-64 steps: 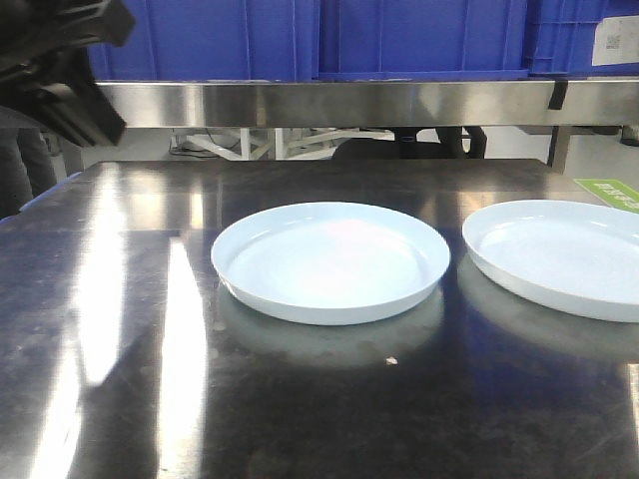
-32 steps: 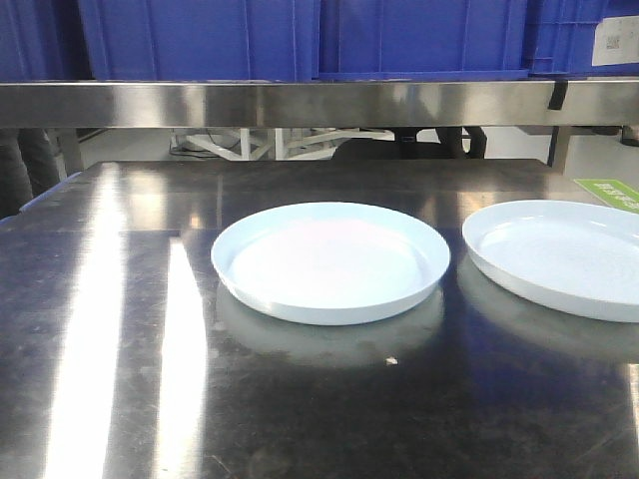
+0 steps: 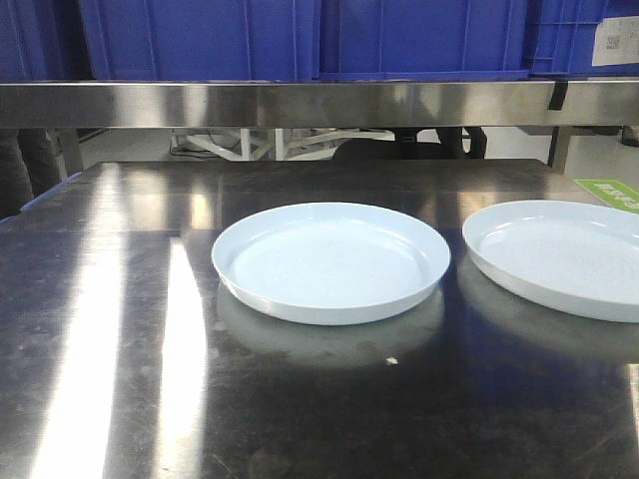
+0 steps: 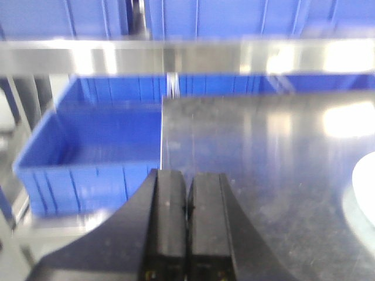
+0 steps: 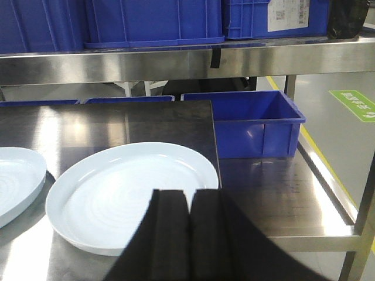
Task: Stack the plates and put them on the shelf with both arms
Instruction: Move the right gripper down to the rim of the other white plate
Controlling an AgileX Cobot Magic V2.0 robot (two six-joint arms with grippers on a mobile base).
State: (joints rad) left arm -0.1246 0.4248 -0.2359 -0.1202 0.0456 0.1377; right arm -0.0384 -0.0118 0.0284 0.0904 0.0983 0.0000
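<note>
Two pale bluish-white plates lie apart on the dark steel tabletop: one in the middle [image 3: 329,261], one at the right [image 3: 559,257]. Neither gripper shows in the front view. My right gripper [image 5: 188,193] is shut on nothing, hovering over the near rim of the right plate [image 5: 117,187]; the other plate [image 5: 17,175] shows at the left edge. My left gripper [image 4: 187,174] is shut and empty at the table's left edge, and a sliver of plate [image 4: 366,193] lies far to its right. The shelf rail [image 3: 300,103] runs across above the table's back.
Blue crates [image 3: 300,35] sit on the shelf tier. An open blue crate [image 4: 88,146] lies left of the tabletop, another [image 5: 252,120] right of it on a lower steel surface [image 5: 281,199]. A green label [image 3: 609,193] is at the far right.
A dark arm at the upper left of the front view one second ago has left that view. The plates have not moved.
</note>
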